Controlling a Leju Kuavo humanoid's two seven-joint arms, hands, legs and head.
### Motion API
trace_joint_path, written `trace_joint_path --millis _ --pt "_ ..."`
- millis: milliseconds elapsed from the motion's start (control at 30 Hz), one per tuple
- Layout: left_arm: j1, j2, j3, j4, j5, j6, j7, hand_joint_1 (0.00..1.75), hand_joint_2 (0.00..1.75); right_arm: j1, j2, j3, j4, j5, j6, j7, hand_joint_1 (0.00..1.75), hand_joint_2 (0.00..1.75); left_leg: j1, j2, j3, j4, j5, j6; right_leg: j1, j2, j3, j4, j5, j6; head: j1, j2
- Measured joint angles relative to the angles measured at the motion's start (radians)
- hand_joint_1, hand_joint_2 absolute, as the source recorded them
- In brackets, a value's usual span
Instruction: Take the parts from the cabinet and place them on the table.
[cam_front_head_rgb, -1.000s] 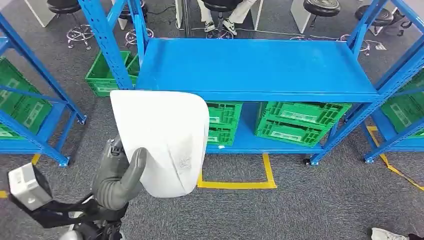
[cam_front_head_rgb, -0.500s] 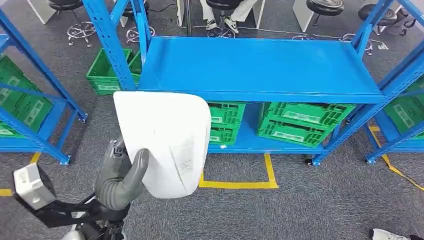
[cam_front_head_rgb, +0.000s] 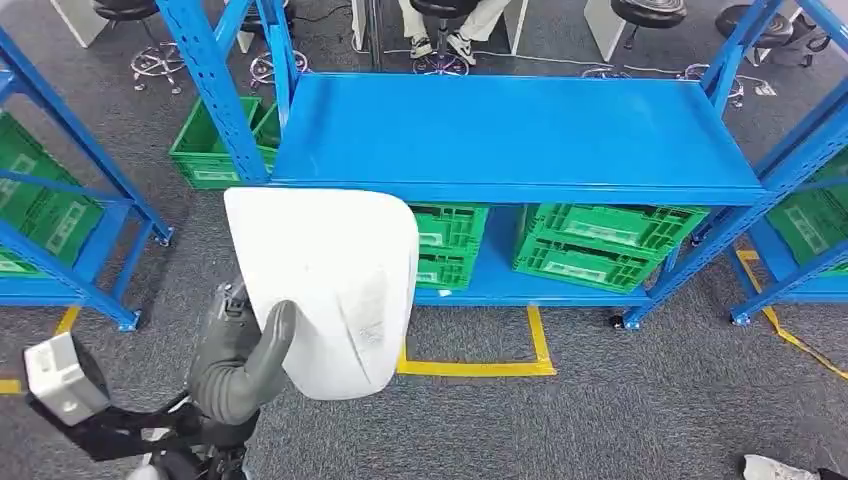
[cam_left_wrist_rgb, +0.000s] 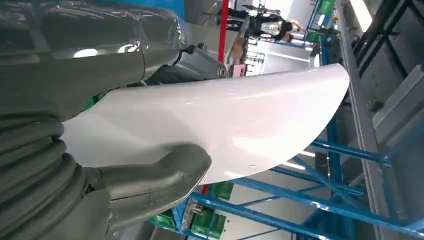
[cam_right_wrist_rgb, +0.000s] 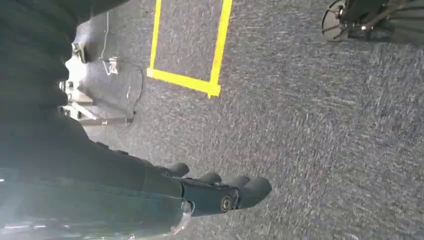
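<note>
From the head view, the left hand (cam_front_head_rgb: 238, 362) was raised low on the left, thumb clamped over the near edge of the white panel (cam_front_head_rgb: 325, 285), which stood in the air before the blue shelf (cam_front_head_rgb: 510, 130). Left wrist view: thumb (cam_left_wrist_rgb: 155, 177) pressed on one face of the panel, darker fingers (cam_left_wrist_rgb: 192, 62) behind the other. Right wrist view: the right hand (cam_right_wrist_rgb: 220, 192) hung over grey carpet (cam_right_wrist_rgb: 325, 125), fingers straight, side by side, holding nothing.

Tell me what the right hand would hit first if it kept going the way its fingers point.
Probably the grey carpet floor: the right hand hangs open above it with nothing between, though depth is unclear.
</note>
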Motion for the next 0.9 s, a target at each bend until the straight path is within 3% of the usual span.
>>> trace_joint_path --millis 100,133,167,200,267,300,333,400,467,500,533,600,633,667,700,767,800,833,900 --pt "0.010 0.000 0.000 0.001 0.000 0.000 -0.002 1.75 1.75 0.002 -0.002 0.000 0.001 0.006 -0.002 0.003 0.00 1.75 -0.001 0.000 0.003 0.000 -0.003 0.001 -0.007 0.001 -0.103 0.232 -0.100 0.006 0.005 0.000" --pt "0.013 0.000 0.000 0.001 0.000 0.000 -0.002 1.75 1.75 0.003 -0.003 0.000 0.001 0.006 -0.002 0.004 0.00 1.75 -0.001 -0.003 0.005 0.001 -0.005 -0.001 -0.009 0.001 -0.124 0.273 -0.104 0.008 0.005 0.000" --pt "0.015 0.000 0.000 0.001 0.000 0.000 -0.002 1.75 1.75 0.004 -0.004 0.000 0.001 0.006 -0.002 0.004 0.00 1.75 0.000 -0.007 0.010 0.001 -0.009 -0.006 -0.011 0.001 -0.118 0.260 -0.082 0.008 0.005 0.000" --pt "0.015 0.000 0.000 0.001 0.000 0.000 -0.002 1.75 1.75 0.003 -0.005 0.000 0.000 0.007 -0.003 0.004 0.00 1.75 0.002 -0.012 0.017 0.001 -0.014 -0.011 -0.014 0.001 -0.091 0.203 -0.040 0.008 0.006 0.000" --pt "0.015 0.000 0.000 0.001 0.000 0.000 -0.003 1.75 1.75 0.003 -0.008 0.000 0.000 0.009 -0.006 0.004 0.00 1.75 0.006 -0.020 0.039 0.002 -0.031 -0.024 -0.020 0.009 -0.005 0.024 0.053 0.008 0.007 0.000" --pt "0.017 0.000 0.000 0.001 0.000 0.000 -0.004 1.75 1.75 0.003 -0.009 0.000 0.001 0.011 -0.008 0.004 0.00 1.75 0.003 -0.022 0.033 0.001 -0.038 -0.031 -0.018 0.025 0.014 0.014 0.025 0.007 0.007 0.000" --pt "0.016 0.000 0.000 0.001 0.001 0.000 -0.006 1.75 1.75 0.003 -0.009 0.000 0.001 0.012 -0.010 0.004 0.00 1.75 0.004 -0.029 0.031 0.011 -0.044 -0.041 -0.018 0.024 0.023 -0.011 0.016 -0.001 0.007 0.000" --pt "0.021 0.001 0.001 0.001 0.001 0.001 -0.011 1.75 1.75 0.002 -0.010 0.000 0.001 0.019 -0.014 0.004 0.00 1.75 0.007 -0.032 0.027 0.005 -0.043 -0.048 -0.011 0.020 0.020 -0.007 0.001 -0.017 0.005 0.000" --pt "0.022 0.001 0.002 -0.001 0.001 0.001 -0.016 1.75 1.75 0.002 -0.011 0.000 0.001 0.025 -0.021 -0.001 0.00 1.75 0.010 -0.033 0.034 0.009 -0.061 -0.061 -0.018 0.011 0.029 -0.016 -0.003 -0.028 0.005 0.000" --pt "0.023 0.001 0.003 -0.002 0.000 0.001 -0.019 1.75 1.75 0.000 -0.014 0.000 0.001 0.030 -0.027 -0.005 0.00 1.75 0.009 -0.014 0.021 0.040 -0.077 -0.066 -0.018 0.009 0.035 -0.017 -0.007 -0.034 0.000 0.000" --pt "0.023 0.001 0.004 -0.002 0.000 0.001 -0.021 1.75 1.75 -0.002 -0.014 0.000 0.001 0.031 -0.029 -0.008 0.00 1.75 0.009 -0.006 -0.019 0.112 -0.111 -0.069 -0.018 0.006 0.037 -0.017 -0.010 -0.038 -0.006 0.000" --pt "0.029 0.001 0.007 -0.002 0.000 0.001 -0.021 1.75 1.75 -0.004 -0.018 0.000 0.001 0.033 -0.033 -0.011 0.00 1.75 0.012 -0.004 -0.131 0.292 -0.174 -0.075 -0.016 -0.002 0.039 -0.017 -0.014 -0.045 -0.012 0.000" --pt "0.032 0.002 0.007 -0.002 0.001 0.000 -0.023 1.75 1.75 -0.003 -0.020 0.000 0.001 0.032 -0.037 -0.013 0.00 1.75 0.013 -0.003 -0.175 0.346 -0.175 -0.076 -0.015 -0.005 0.040 -0.017 -0.017 -0.045 -0.013 0.000" --pt "0.034 0.002 0.007 -0.002 0.002 -0.001 -0.023 1.75 1.75 -0.003 -0.023 0.000 0.001 0.030 -0.041 -0.014 0.00 1.75 0.013 -0.003 -0.192 0.347 -0.149 -0.075 -0.015 -0.007 0.044 -0.016 -0.020 -0.044 -0.013 0.000" --pt "0.034 0.002 0.007 -0.001 0.002 -0.002 -0.023 1.75 1.75 -0.002 -0.024 0.000 0.001 0.030 -0.043 -0.015 0.00 1.75 0.013 -0.001 -0.187 0.309 -0.102 -0.074 -0.015 -0.008 0.049 -0.016 -0.023 -0.042 -0.013 0.000" --pt "0.034 0.002 0.008 0.000 0.002 -0.003 -0.026 1.75 1.75 -0.005 -0.029 0.000 0.001 0.030 -0.045 -0.015 0.00 1.75 0.012 0.015 -0.126 0.139 0.025 -0.065 -0.015 -0.009 0.064 -0.015 -0.032 -0.035 -0.017 0.000" --pt "0.034 0.002 0.008 0.001 0.002 -0.003 -0.027 1.75 1.75 -0.004 -0.031 0.000 0.001 0.030 -0.045 -0.015 0.00 1.75 0.009 0.036 -0.106 0.093 0.036 -0.061 -0.014 -0.009 0.067 -0.015 -0.035 -0.031 -0.019 0.000" --pt "0.033 0.001 0.008 0.001 0.001 -0.003 -0.030 1.75 1.75 -0.006 -0.035 0.000 0.001 0.032 -0.046 -0.015 0.00 1.75 0.003 0.040 -0.102 0.075 0.032 -0.058 -0.008 -0.008 0.068 -0.009 -0.038 -0.024 -0.021 0.000" --pt "0.034 0.000 0.009 0.001 -0.003 0.001 -0.039 1.75 1.75 -0.004 -0.043 0.000 0.001 0.042 -0.047 -0.015 0.00 1.75 0.002 0.028 -0.106 0.073 0.026 -0.047 -0.009 -0.021 0.066 -0.014 -0.035 -0.013 -0.018 0.000"
